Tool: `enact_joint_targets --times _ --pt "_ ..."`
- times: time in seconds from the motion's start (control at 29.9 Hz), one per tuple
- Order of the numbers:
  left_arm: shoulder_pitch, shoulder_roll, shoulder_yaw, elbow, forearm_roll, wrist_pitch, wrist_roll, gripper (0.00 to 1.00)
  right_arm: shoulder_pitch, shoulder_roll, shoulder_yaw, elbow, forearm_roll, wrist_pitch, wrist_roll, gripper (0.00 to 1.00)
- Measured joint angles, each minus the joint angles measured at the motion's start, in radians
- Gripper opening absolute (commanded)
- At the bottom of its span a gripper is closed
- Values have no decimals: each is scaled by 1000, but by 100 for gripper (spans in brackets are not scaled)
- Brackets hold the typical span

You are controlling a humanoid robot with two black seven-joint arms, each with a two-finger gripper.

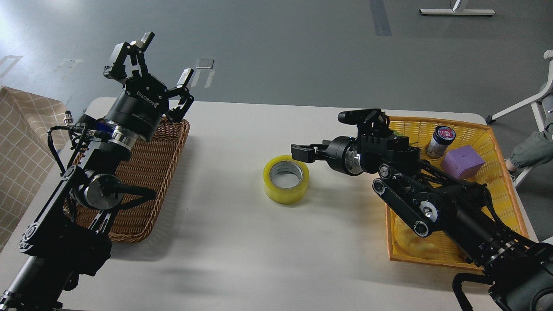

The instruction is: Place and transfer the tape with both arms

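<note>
The yellow tape roll (286,180) lies flat on the white table (233,242) near the middle, its grey-white core facing up. My right gripper (301,152) hovers just above and to the right of the roll. It is empty, not touching the roll, and seen side-on with its fingers slightly parted. My left gripper (166,58) is wide open and empty. It is raised over the far end of the brown wicker basket (151,172), well left of the tape.
A yellow basket (497,190) at the right table edge holds a dark-lidded jar (440,140), a purple block (461,162) and a pale yellow toy (414,242); my right arm crosses over it. A checkered cloth (21,142) hangs at the far left.
</note>
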Motion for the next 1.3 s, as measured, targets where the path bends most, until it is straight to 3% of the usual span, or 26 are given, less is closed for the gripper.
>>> enact_joint_targets --times 0.23,0.43,0.63,0.84,1.0,1.2,1.3 --pt "-11 -1 0 0 -2 3 1 98 37 0 241 153 83 0 0 100" --pt "-17 8 10 0 -2 71 13 98 -28 0 390 308 230 0 0 100" --pt "-27 13 2 0 -13 92 13 98 -108 -61 479 526 549 0 1 100" --pt "-30 4 -1 0 -33 125 -5 98 -223 -109 644 632 881 0 2 100" --pt "-34 3 1 -12 -31 104 -43 98 -302 -96 796 651 984 0 5 100" --pt "-86 12 3 -49 -11 98 -211 98 -354 -8 929 666 1049 0 6 100" --pt "-121 9 6 -51 10 123 -227 98 -374 -1 943 670 1058 0 6 100"
